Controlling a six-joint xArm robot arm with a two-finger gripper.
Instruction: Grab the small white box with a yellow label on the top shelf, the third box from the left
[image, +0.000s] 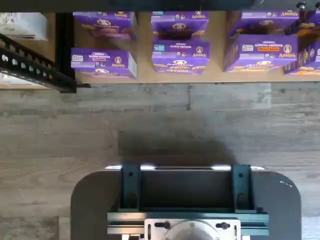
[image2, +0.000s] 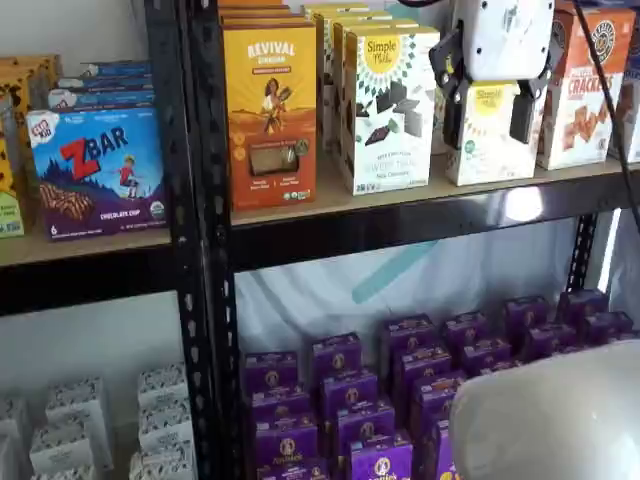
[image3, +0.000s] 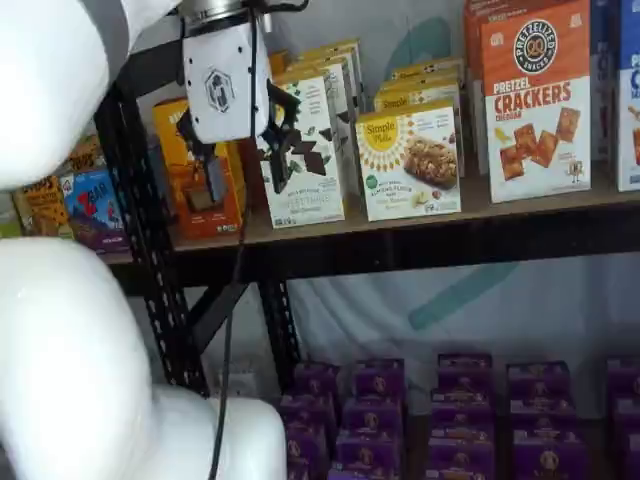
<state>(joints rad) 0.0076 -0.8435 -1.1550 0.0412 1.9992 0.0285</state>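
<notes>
The small white box (image2: 490, 135) (image3: 410, 160), short with a yellow sunburst on its front, stands on the top shelf (image2: 400, 225) (image3: 450, 235) between a taller white box and an orange-and-white crackers box. My gripper (image2: 487, 118) (image3: 245, 160) hangs in front of the shelf, white body above and two black fingers (image2: 452, 115) pointing down. It is open, with a wide gap and nothing held. In a shelf view the box shows through that gap; in the other the gripper lies left of it, so it is out from the shelf. The wrist view does not show the box.
An orange Revival box (image2: 270, 110) and a tall white box with chocolate squares (image2: 385, 105) stand left of the target, and the crackers box (image2: 585, 90) right. Purple boxes (image2: 400, 380) (image: 180, 50) fill the lower level. A black upright (image2: 200, 250) separates a neighbouring rack. My white arm (image3: 60, 330) fills the left.
</notes>
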